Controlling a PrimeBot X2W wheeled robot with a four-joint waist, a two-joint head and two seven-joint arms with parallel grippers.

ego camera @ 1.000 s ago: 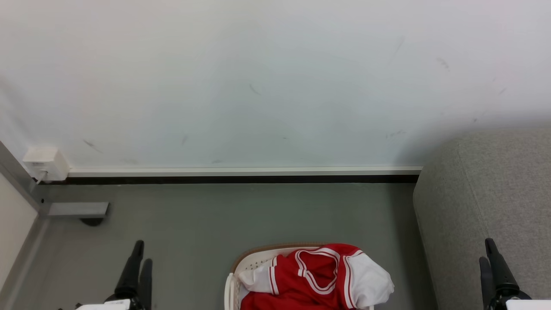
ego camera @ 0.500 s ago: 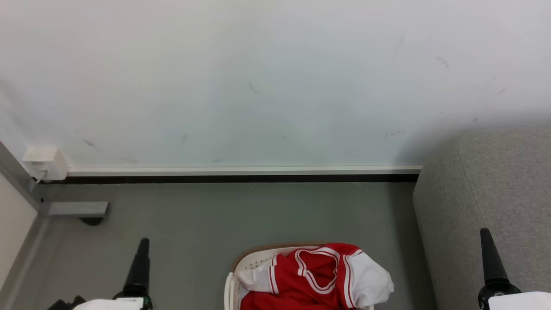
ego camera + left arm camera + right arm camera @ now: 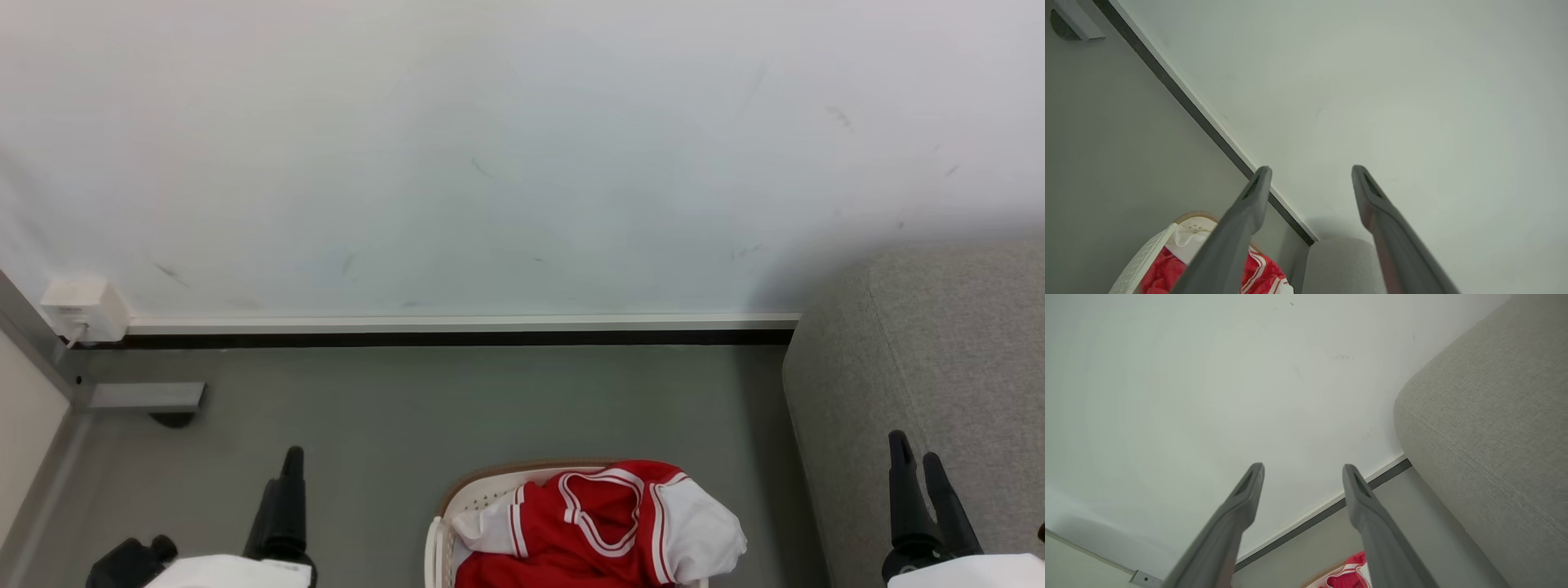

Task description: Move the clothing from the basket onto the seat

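Clothing lies bottom centre of the head view, in the basket. My left gripper and right gripper flank it about equally, both spread and empty.

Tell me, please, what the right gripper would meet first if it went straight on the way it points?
Probably the white wall: the open right gripper aims at it above the skirting board. The seat lies off to one side and the clothing below that line, though depth is unclear.
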